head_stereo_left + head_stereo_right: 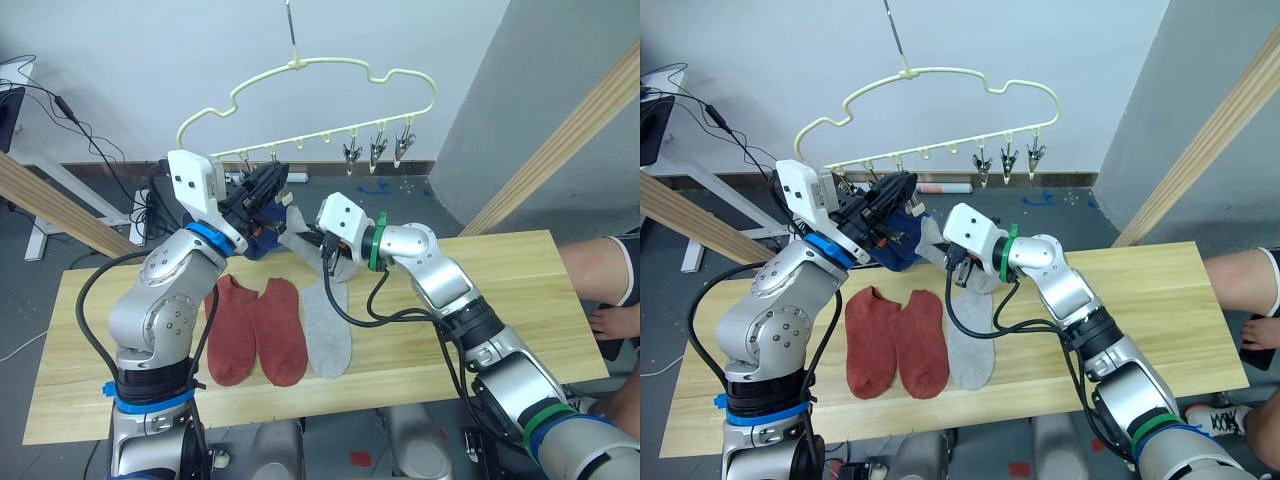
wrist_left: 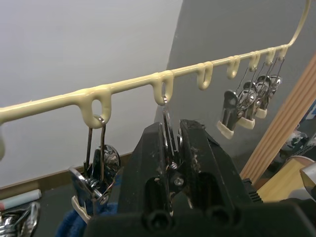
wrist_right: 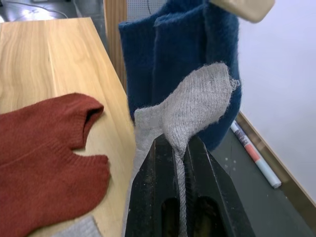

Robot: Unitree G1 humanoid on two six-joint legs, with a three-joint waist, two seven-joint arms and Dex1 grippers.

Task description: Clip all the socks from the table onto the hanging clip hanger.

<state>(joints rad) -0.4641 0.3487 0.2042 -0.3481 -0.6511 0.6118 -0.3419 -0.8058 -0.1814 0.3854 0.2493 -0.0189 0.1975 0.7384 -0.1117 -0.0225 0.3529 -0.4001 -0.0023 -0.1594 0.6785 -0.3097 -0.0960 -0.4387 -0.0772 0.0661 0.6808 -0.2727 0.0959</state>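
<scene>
Surface: long pale wooden plank surface (image 1: pixel 520 290) before a white wall.
Socks: two rust-red knit socks (image 1: pixel 257 330) and one light grey sock (image 1: pixel 328 330) lie flat, side by side.
Hanger: cream wire clip hanger (image 1: pixel 330 75) above; blue socks (image 3: pixel 182 64) hang clipped.
Left tool (image 2: pixel 173 148): clenched on a metal clip (image 2: pixel 167 133).
Right tool (image 3: pixel 181 158): pinching a second grey sock (image 3: pixel 197 106), lifted beside the blue socks.
</scene>
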